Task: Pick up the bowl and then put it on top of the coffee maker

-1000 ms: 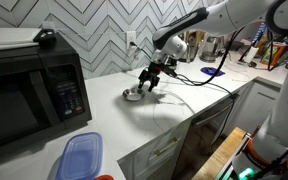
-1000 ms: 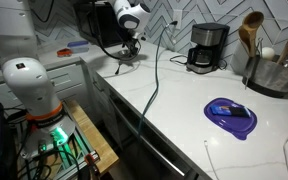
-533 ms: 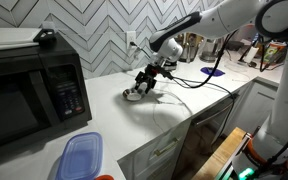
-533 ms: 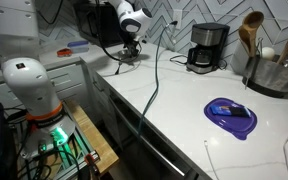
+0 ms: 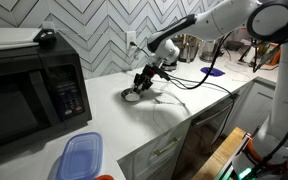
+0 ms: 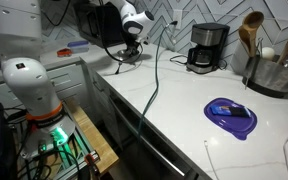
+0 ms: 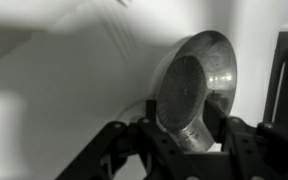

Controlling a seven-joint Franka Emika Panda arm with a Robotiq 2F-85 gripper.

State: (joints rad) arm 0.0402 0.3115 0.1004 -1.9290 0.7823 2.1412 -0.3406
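Note:
The small silver bowl [image 5: 131, 96] sits on the white counter near the herringbone wall. In the wrist view the bowl [image 7: 196, 78] fills the space between my two black fingers, which touch its sides. My gripper [image 5: 144, 82] reaches down over it at a slant and is closing on the bowl; it also shows in the wrist view [image 7: 184, 125] and, far off, in an exterior view [image 6: 131, 52]. The black coffee maker [image 6: 208, 47] stands further along the counter against the wall, well apart from the bowl.
A large black microwave [image 5: 29, 95] stands beside the bowl. A translucent blue container [image 5: 81, 155] lies at the counter's front edge. A flat dark-blue disc [image 6: 230, 113], a steel pot with utensils [image 6: 269, 75] and a black cable [image 6: 159, 70] are on the counter.
My gripper has shifted a little toward the microwave and down onto the bowl, and its fingers look closer together. The bowl has stayed on the counter.

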